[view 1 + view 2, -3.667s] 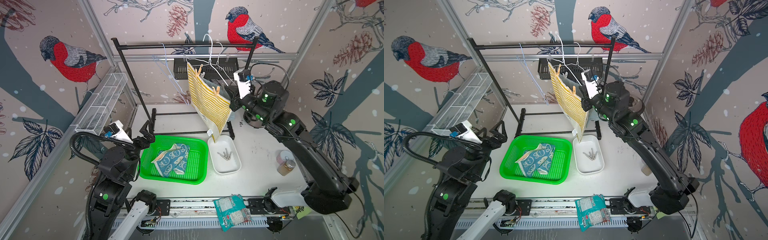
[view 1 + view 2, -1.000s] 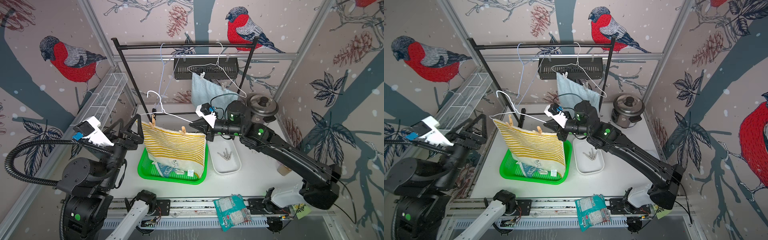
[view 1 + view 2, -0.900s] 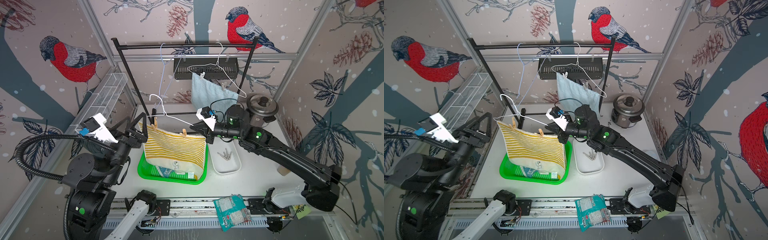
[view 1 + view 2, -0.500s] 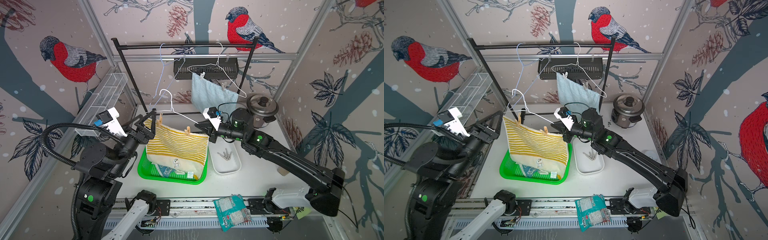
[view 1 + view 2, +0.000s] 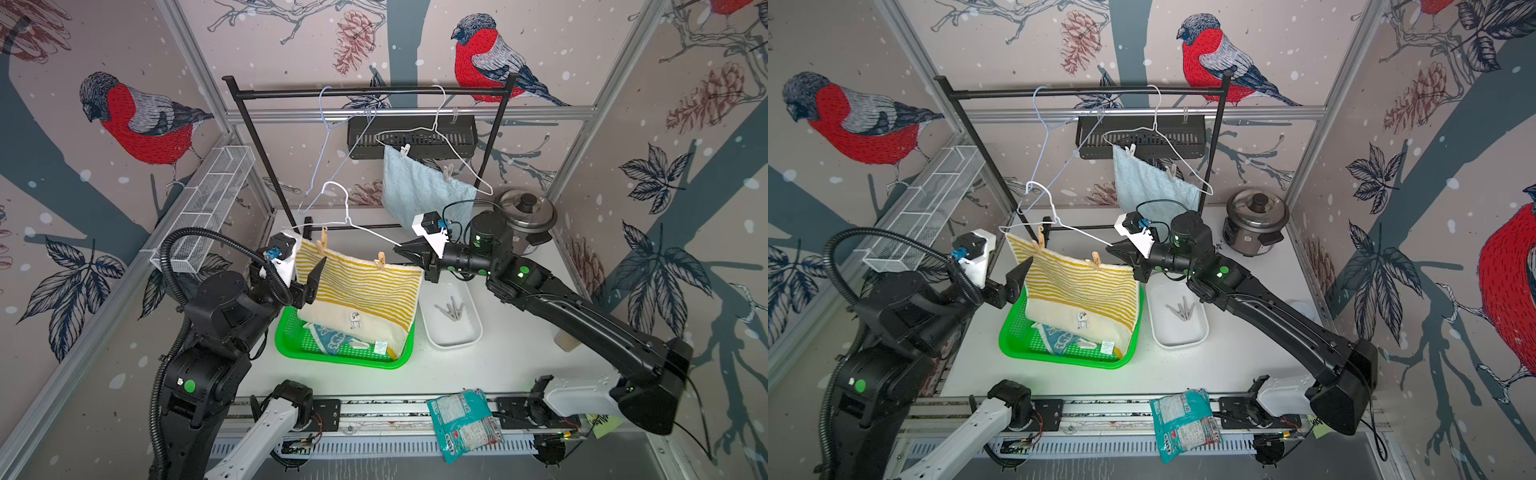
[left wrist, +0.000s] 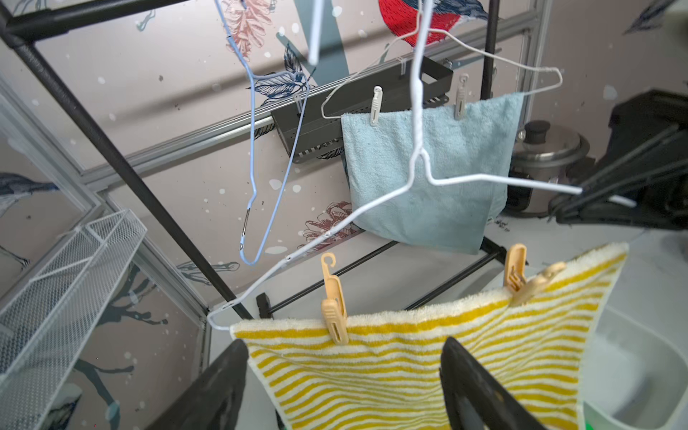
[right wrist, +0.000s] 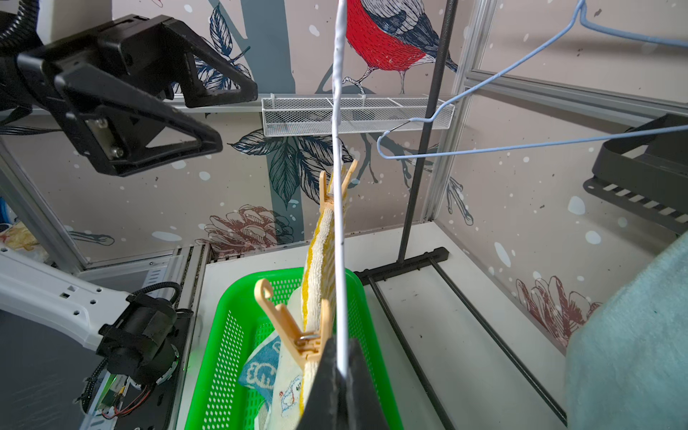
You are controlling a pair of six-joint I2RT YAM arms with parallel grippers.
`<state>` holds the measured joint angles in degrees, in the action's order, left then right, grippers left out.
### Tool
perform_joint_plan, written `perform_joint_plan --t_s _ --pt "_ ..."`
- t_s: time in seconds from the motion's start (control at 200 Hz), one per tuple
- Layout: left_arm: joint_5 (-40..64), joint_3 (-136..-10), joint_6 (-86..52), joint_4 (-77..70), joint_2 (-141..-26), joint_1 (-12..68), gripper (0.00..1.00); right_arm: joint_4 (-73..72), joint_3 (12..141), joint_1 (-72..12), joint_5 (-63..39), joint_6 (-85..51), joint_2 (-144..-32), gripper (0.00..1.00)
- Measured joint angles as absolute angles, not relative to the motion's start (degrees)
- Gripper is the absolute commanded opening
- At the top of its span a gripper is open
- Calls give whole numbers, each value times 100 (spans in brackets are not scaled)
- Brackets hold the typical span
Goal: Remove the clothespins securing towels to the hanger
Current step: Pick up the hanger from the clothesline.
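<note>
Yellow-striped towel [image 5: 361,286] on hanger [image 7: 340,242] (right end effector [image 5: 401,248] clamped).

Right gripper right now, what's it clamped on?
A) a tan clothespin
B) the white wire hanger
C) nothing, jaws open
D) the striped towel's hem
B: in the right wrist view the white wire hanger runs straight into the shut right gripper, with the nearer tan clothespin beside the jaws, not between them.
</note>
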<state>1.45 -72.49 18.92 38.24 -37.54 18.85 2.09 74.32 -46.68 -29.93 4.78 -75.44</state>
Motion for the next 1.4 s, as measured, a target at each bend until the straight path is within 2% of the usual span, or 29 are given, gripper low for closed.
perform_joint_plan --t_s 0.48,0.55,0.625,0.69,1.016,1.271,1.291,1.401 --pt "150 -6670 4268 3070 -3830 1885 75 746 7653 -4571 -3605 1013 -7730 0" --pt "165 -6635 4482 2956 -3913 1885 66 762 7655 -4569 -3677 1052 -7732 0" --pt "211 -6632 4692 2893 -4047 1885 41 764 7655 -4563 -3739 1070 -7732 0" --pt "250 -6617 4871 2834 -4174 1885 31 764 7655 -4556 -3774 1072 -7732 0" --pt "419 -6602 5489 2574 -4709 1848 30 762 7684 -4528 -4005 1072 -7854 0" --pt "464 -6486 5673 2434 -4694 1758 3 760 7819 -4510 -4069 1068 -8055 1" --pt "467 -6477 5741 2434 -4683 1745 0 757 7822 -4508 -4064 1068 -8064 2" --pt "489 -6403 5828 2438 -4615 1706 0 762 7872 -4484 -4069 1068 -8110 15"
